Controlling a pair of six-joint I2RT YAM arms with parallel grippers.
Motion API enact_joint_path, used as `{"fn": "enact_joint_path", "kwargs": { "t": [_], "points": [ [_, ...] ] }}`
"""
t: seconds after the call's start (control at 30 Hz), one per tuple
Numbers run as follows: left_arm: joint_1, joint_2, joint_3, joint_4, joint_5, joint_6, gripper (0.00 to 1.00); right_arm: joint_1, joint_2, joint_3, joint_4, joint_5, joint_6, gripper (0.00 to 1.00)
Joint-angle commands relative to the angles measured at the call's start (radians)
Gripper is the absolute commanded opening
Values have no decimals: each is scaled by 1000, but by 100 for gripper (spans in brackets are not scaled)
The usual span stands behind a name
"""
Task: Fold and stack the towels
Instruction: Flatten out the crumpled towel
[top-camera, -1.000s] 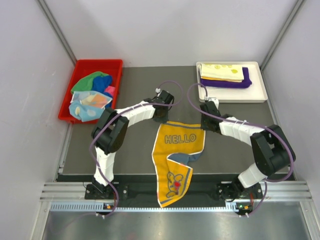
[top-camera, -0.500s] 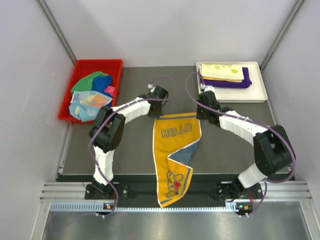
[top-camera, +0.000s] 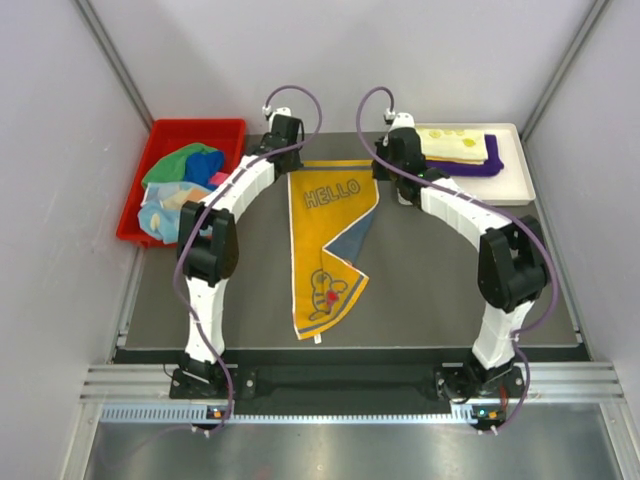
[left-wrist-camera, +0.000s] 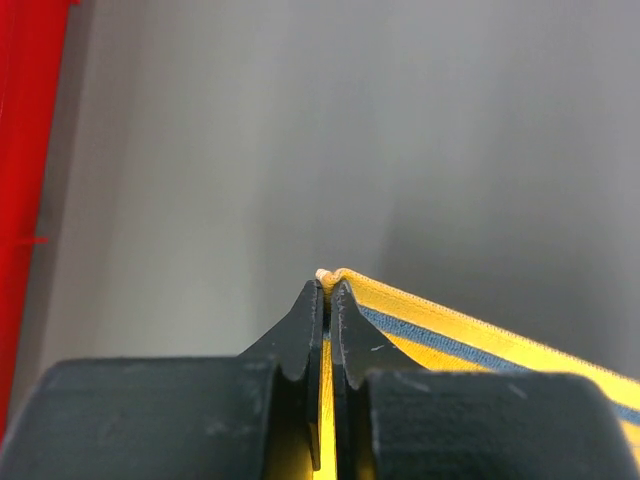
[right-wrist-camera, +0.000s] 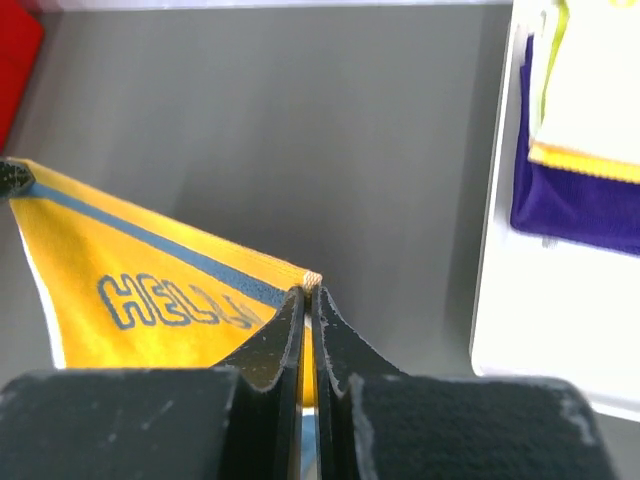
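Now that the left gripper (left-wrist-camera: 328, 290) and right gripper (right-wrist-camera: 310, 292), each pinching a top corner, have dragged the yellow towel (top-camera: 325, 240) up the table (top-camera: 450, 270), it lies nearly spread for folding.

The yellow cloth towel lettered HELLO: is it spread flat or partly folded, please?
Partly folded: the yellow cloth towel has its right edge turned over, showing a grey-blue underside.

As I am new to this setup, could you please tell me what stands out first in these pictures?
A yellow HELLO towel at mid-table, its far corners pinched in the shut jaws of the left arm and right arm. A red bin of crumpled towels sits far left; a white tray with folded towels far right.
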Motion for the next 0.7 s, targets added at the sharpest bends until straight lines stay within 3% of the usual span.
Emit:
{"fn": "enact_joint_path", "kwargs": {
  "t": [0.0, 0.13, 0.27, 0.47, 0.67],
  "points": [
    [32, -62, 17, 106, -28, 59, 0, -57, -15, 93, 65, 17, -15, 0],
    [32, -156, -41, 114, 19, 53, 0, -50, -89, 98, 31, 11, -30, 0],
    [8, -328, -210, 150, 48, 31, 0, -34, -267, -63, 49, 0, -26, 0],
    [-112, -662, -457, 161, 6, 56, 0, 29, -587, -246, 2, -9, -30, 0],
    [-288, -970, -603, 100, -44, 56, 0, 173, -880, -283, -121, 72, -50, 0]
  ]
}}
